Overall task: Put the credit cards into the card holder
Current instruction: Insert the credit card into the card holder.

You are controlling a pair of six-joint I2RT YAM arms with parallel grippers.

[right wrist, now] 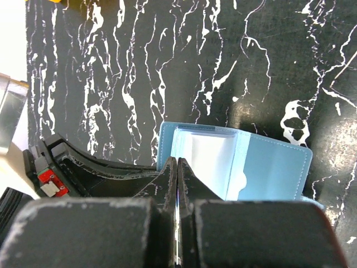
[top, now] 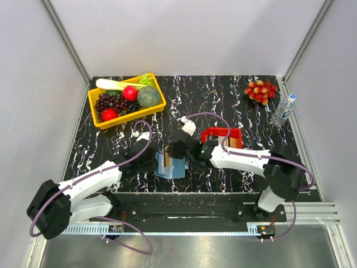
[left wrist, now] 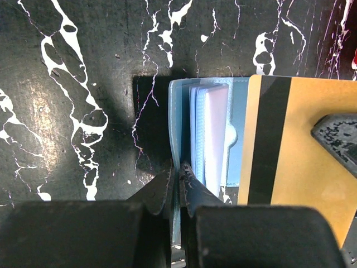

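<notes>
The steel-blue card holder stands open on the black marbled table, its clear inner pockets showing in the left wrist view and the right wrist view. My left gripper is shut on the holder's left cover. My right gripper is shut on a tan-gold credit card with a black stripe, held edge-on just above the open pockets. One right fingertip shows on the card's face. The other cards are not clearly visible.
A small red tray sits just behind the right gripper. A yellow basket of fruit and vegetables stands at the back left. A red fruit cluster and a water bottle are at the back right.
</notes>
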